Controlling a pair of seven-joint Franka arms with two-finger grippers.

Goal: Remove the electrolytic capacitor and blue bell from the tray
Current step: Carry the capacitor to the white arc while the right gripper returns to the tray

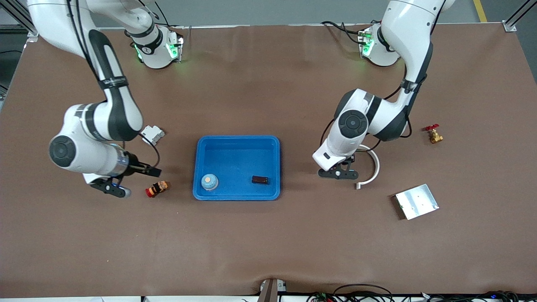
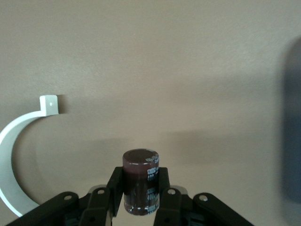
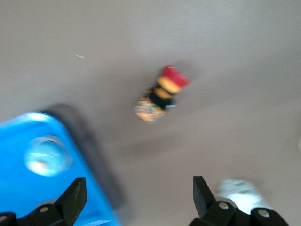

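Note:
The capacitor [image 2: 140, 181], a dark maroon cylinder with white print, stands upright between the fingers of my left gripper [image 2: 140, 188]. In the front view that gripper [image 1: 338, 173] is low over the table between the blue tray [image 1: 237, 139] and a white curved bracket, and it hides the capacitor. The bell [image 1: 209, 182], a pale blue dome with an orange top, sits in the tray's corner nearest the camera, toward the right arm's end. It also shows in the right wrist view [image 3: 44, 155]. My right gripper [image 1: 136, 181] is open and empty beside the tray, its fingertips [image 3: 75, 194] wide apart.
A small dark block [image 1: 260, 180] lies in the tray. A red and yellow push button [image 1: 157, 188] lies by my right gripper. A white connector [image 1: 152, 134], the white bracket [image 1: 372, 167], a metal plate [image 1: 416, 201] and a brass valve [image 1: 434, 134] lie on the table.

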